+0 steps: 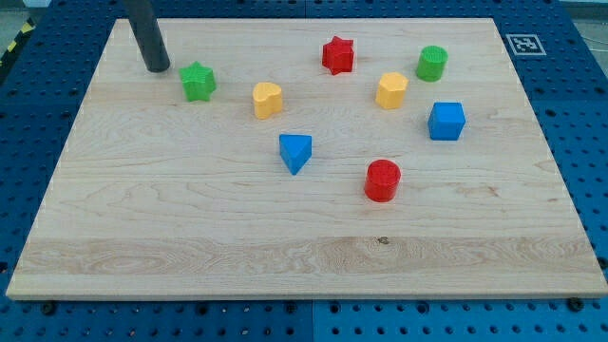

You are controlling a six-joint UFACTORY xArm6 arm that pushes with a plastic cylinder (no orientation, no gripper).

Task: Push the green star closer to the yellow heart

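Note:
The green star lies on the wooden board at the view's upper left. The yellow heart lies a short way to its right and slightly lower, with a gap between them. My tip rests on the board just to the upper left of the green star, close to it but apart.
A red star, a yellow hexagon block, a green cylinder and a blue cube lie at the upper right. A blue triangular block and a red cylinder lie near the middle.

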